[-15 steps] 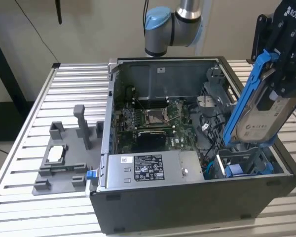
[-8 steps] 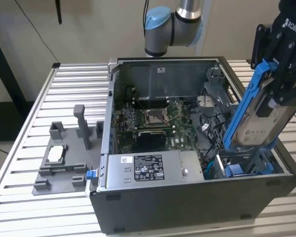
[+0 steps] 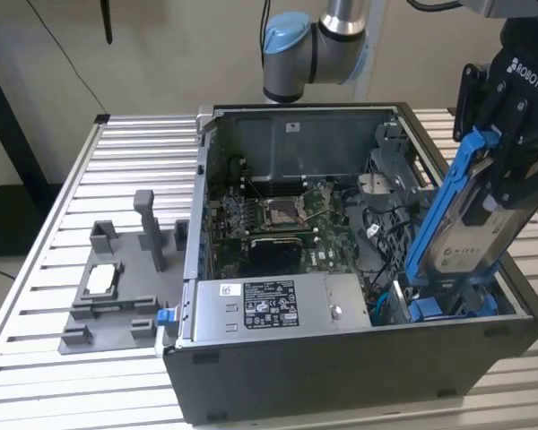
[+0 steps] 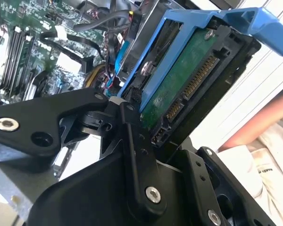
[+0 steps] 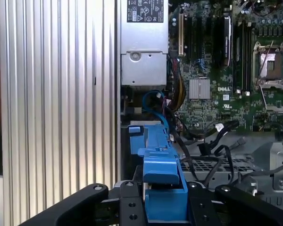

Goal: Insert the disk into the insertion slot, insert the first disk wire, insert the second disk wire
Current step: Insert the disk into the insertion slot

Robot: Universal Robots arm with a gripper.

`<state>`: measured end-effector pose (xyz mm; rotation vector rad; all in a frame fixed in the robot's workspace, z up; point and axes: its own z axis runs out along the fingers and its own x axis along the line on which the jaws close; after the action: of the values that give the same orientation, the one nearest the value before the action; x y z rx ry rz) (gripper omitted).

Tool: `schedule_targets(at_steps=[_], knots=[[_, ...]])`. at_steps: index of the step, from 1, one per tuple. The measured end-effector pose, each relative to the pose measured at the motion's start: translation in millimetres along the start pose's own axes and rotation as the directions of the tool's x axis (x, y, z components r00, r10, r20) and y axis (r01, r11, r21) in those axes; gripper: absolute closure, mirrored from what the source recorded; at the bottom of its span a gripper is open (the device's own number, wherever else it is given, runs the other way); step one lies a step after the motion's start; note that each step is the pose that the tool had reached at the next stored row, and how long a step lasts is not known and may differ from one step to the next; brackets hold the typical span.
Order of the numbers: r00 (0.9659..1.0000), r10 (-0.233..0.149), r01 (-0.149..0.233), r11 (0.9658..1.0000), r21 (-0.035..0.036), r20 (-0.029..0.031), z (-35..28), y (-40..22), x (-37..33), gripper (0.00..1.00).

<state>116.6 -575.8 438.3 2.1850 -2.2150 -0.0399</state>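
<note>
My gripper [image 3: 507,170] is shut on the disk [image 3: 462,228], a silver drive in a bright blue bracket. In the exterior view the disk hangs steeply tilted over the case's near right corner. Its lower end reaches down to the insertion slot [image 3: 453,307], where more blue plastic shows. In the second wrist view the disk [image 4: 179,89] shows its green board and connector between the black fingers [image 4: 134,141]. In the first wrist view the blue bracket [image 5: 161,172] sits between the fingers [image 5: 127,200]. A blue cable [image 5: 153,100] and black cables [image 5: 217,139] lie loose in the case beyond it.
The open dark computer case [image 3: 341,367] stands on a slatted metal table [image 3: 63,224]. A grey power-supply box [image 3: 269,305] lies along the case's front. A grey fixture tray [image 3: 117,291] sits at the exterior view's left. A person's arm [image 4: 259,132] is close by.
</note>
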Motion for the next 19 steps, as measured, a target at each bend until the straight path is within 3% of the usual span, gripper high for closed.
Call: schedule_targets(at_steps=[19], knots=[[0.9998,-0.019,0.019,0.9998,0.0002,0.0077,29.2,-6.2,-0.3,0.67]])
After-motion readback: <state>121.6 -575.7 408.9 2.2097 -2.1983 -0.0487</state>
